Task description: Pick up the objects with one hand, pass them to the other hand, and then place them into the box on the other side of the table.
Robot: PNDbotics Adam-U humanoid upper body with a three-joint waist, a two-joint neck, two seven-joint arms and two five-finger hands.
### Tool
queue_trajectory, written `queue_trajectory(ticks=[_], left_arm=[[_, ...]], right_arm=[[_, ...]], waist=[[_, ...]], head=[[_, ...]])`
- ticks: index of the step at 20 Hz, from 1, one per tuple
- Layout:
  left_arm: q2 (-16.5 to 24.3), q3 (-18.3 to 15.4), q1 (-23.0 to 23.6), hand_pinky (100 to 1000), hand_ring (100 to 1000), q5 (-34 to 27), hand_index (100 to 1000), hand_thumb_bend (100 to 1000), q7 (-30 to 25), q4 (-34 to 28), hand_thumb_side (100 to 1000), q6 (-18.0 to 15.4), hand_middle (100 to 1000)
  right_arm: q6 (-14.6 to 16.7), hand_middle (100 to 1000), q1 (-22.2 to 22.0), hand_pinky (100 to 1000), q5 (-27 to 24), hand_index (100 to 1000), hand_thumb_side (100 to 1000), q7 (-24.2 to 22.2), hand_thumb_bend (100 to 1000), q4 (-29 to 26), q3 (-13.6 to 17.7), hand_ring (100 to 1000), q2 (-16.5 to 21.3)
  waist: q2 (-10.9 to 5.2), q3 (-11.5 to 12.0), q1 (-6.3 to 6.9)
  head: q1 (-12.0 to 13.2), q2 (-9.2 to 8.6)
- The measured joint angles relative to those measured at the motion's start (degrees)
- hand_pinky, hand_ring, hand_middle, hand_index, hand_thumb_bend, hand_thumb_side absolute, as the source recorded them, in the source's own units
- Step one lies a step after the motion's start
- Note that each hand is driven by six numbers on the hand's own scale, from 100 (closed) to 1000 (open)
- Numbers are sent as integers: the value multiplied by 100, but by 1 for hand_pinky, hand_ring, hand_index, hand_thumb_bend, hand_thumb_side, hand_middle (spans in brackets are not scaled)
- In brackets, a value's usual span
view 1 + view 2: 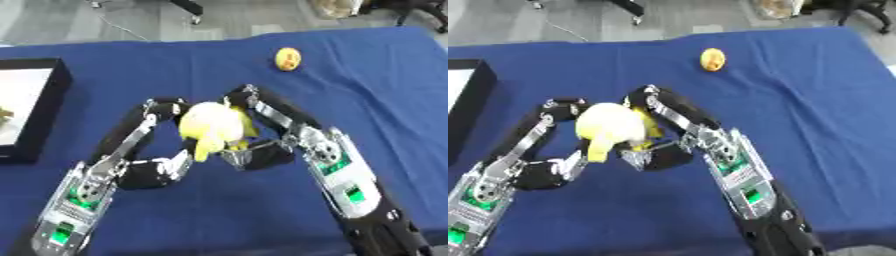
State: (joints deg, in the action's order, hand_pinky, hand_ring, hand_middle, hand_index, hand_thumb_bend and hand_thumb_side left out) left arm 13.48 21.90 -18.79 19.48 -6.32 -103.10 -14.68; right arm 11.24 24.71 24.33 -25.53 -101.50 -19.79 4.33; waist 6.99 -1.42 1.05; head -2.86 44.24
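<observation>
Meeting over mid-bench, both hands have fingers on the yellow plush toy (213, 125), held up off the blue bench (175, 60), roughly centre of the work area. Left hand (156, 150) comes in from the view's left, fingers curled over the toy's top and left side, thumb tucked low. Right hand (262, 135) curves round from the right, fingers bent behind the toy's upper right w/ thumb underneath. So both look closed round it; handover seems midway, can't tell which hand carries the load.

Handling, judged from looks: toy appears soft, rounded, light, prob. squashy w/ a small limb dangling below. Not fragile, not slippery; fabric should give good friction. Risk is more that it deforms and rolls out of a shallow pinch. Best hold: wrap round the fat middle of the body, fingers one side, thumb opposite, not by the dangling bit.

Black box (35, 115) sits at the bench's left edge, well apart from the toy, white inside, something small in it, unclear what. A second yellow-orange round object (288, 59) lies far side of bench, right of centre, untouched.
</observation>
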Motion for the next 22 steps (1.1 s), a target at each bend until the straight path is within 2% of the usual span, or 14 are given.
queue_trajectory(ticks=[2,5,7,11,12,13,14,16,21,22], left_arm=[[-3,30,0,406,318,-81,547,100,180,11,621,22,347],[-49,72,-2,368,243,-218,463,100,447,41,595,49,258],[-55,98,-11,361,223,-290,439,100,604,60,585,55,233],[-99,125,-38,354,205,-386,424,100,801,74,577,33,209],[-99,129,-41,351,198,-387,419,100,828,74,574,21,201],[-100,129,-47,351,198,-388,419,100,847,74,574,4,201],[-100,129,-52,347,194,-388,414,100,859,74,571,-9,195],[-101,129,-78,347,191,-388,411,100,871,73,569,-40,190],[-103,121,-116,346,188,-367,408,100,810,49,567,-133,186],[-103,114,-126,346,187,-355,407,100,792,37,567,-149,185]], right_arm=[[-19,100,0,588,0,263,100,-19,100,0,-1,183,0],[-40,130,1,591,-1,301,164,-40,100,-1,-1,183,-1],[-45,151,1,592,-1,323,201,-43,100,-2,-2,180,-2],[-73,206,-1,594,-1,383,342,-30,100,-19,-2,190,-2],[-76,236,-3,597,-1,418,391,-27,139,-24,-2,197,-2],[-74,236,-6,597,1,418,391,-28,139,-30,-3,197,-2],[-68,280,-10,603,6,475,467,-33,228,-53,-3,207,-2],[-10,330,-38,611,54,547,532,-65,317,-117,1,214,11],[268,427,-77,632,388,679,603,-208,385,-355,39,242,77],[321,472,-94,632,451,738,624,-236,399,-388,40,246,82]], waist=[[0,-3,0],[0,-11,0],[0,-14,0],[0,-19,1],[0,-20,1],[0,-20,1],[0,-21,1],[0,-23,0],[0,-28,-5],[0,-28,-6]], head=[[-2,0],[-4,0],[-4,0],[-1,0],[1,0],[4,0],[6,0],[14,0],[34,0],[36,0]])
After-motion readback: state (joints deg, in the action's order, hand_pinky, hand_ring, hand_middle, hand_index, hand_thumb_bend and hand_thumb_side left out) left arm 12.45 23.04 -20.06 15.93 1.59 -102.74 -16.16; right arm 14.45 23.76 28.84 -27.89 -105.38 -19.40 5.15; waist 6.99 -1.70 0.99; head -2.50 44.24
